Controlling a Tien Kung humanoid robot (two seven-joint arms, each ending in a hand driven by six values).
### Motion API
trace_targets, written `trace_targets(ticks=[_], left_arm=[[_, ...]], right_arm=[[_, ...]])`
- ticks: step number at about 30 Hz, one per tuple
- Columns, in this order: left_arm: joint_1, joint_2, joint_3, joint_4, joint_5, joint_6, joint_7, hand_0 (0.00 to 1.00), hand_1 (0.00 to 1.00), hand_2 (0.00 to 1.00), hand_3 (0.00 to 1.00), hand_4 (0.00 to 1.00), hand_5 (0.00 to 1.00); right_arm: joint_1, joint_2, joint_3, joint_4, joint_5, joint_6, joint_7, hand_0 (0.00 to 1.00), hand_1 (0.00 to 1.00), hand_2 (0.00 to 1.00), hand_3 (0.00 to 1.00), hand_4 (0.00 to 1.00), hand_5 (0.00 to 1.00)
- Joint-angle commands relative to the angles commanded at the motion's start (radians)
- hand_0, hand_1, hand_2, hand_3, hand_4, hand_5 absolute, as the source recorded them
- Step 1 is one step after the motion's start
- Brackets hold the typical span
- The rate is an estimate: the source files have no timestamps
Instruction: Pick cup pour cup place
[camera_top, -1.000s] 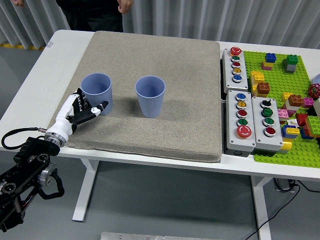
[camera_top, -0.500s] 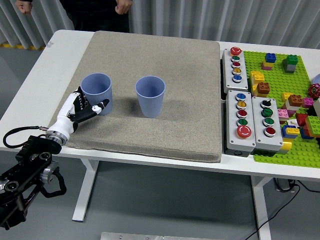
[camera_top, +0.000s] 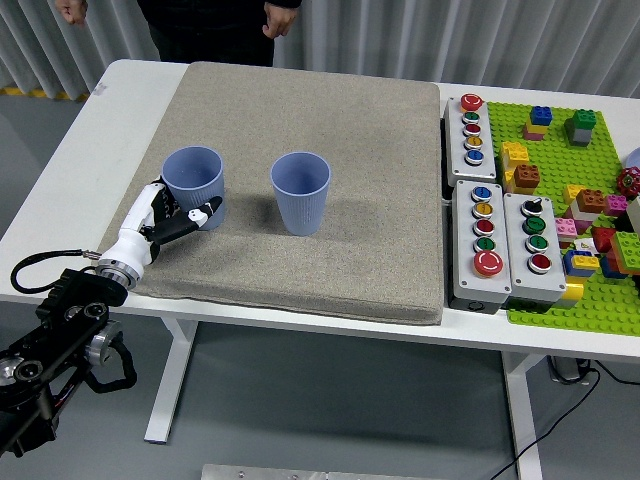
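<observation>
From the head camera we see a white surface (camera_top: 75, 165) with a grey mat (camera_top: 310, 130) spread over most of it. Two blue cups stand upright on the mat, well apart from each other: the left cup (camera_top: 194, 185) near the mat's left edge and the middle cup (camera_top: 300, 192) closer to the mat's centre. Both are open at the top, and we cannot make out anything inside them.

Our left hand (camera_top: 165, 217) reaches in from the lower left, just beside the base of the left cup. Its fingers (camera_top: 200, 214) are spread and loose, pointing towards the cup's lower wall, grasping nothing; we cannot tell whether a fingertip touches the cup.

To the right of the mat sit three grey button boxes (camera_top: 497, 245) with coloured buttons, and beyond them a green baseplate (camera_top: 560, 150) with toy bricks (camera_top: 585, 225) scattered on it.

At the far side a person stands, with one hand (camera_top: 72, 10) at the top left and the other hand (camera_top: 280, 18) hanging near the mat's far edge.
</observation>
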Motion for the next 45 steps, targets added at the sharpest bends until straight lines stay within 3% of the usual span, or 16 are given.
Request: trace_targets(ticks=[24,25,30,31,36,37,42,43,45], left_arm=[[-0.015,-0.013,0.004,0.004,0.027,0.016,0.01,0.927,0.884,0.998,0.998,0.797,0.184],[-0.014,-0.013,0.004,0.003,0.029,0.016,0.011,0.802,0.758,0.852,0.975,0.796,0.192],[-0.008,-0.013,0.003,-0.003,0.043,0.03,0.008,0.802,0.758,0.852,0.975,0.796,0.192],[-0.008,-0.013,0.004,-0.003,0.045,0.031,0.008,0.737,0.671,0.736,0.832,0.787,0.193],[-0.007,-0.013,0.007,-0.007,0.044,0.053,0.004,0.737,0.671,0.736,0.832,0.787,0.193],[-0.007,-0.013,0.007,-0.007,0.044,0.055,0.003,0.68,0.602,0.622,0.701,0.776,0.188],[-0.004,-0.015,0.012,-0.01,0.048,0.07,0.002,0.68,0.602,0.622,0.701,0.776,0.188],[-0.004,-0.015,0.012,-0.01,0.049,0.071,0.002,0.643,0.569,0.569,0.647,0.763,0.175],[-0.001,-0.016,0.018,-0.016,0.053,0.102,-0.003,0.643,0.569,0.569,0.647,0.763,0.175]], right_arm=[[0.004,-0.001,0.003,0.0,-0.003,0.0,0.0,0.684,0.647,0.569,0.578,0.002,0.009],[0.003,-0.001,0.003,0.0,-0.003,0.0,0.0,0.684,0.647,0.569,0.578,0.002,0.01],[0.002,0.0,0.005,0.0,-0.007,0.001,-0.001,0.684,0.647,0.569,0.578,0.002,0.01],[0.002,0.0,0.005,0.0,-0.008,0.001,-0.001,0.684,0.647,0.569,0.577,0.002,0.01],[0.002,0.0,0.005,0.0,-0.008,0.001,-0.002,0.684,0.647,0.569,0.577,0.002,0.01],[0.002,0.0,0.004,0.0,-0.007,0.001,-0.002,0.684,0.647,0.569,0.577,0.002,0.012],[0.0,0.0,0.004,0.0,-0.01,0.002,-0.003,0.684,0.647,0.569,0.577,0.002,0.012],[0.0,0.0,0.004,0.0,-0.01,0.002,-0.003,0.683,0.647,0.569,0.577,0.002,0.009],[-0.001,0.0,0.005,0.0,-0.012,0.003,-0.003,0.683,0.647,0.569,0.577,0.002,0.009]])
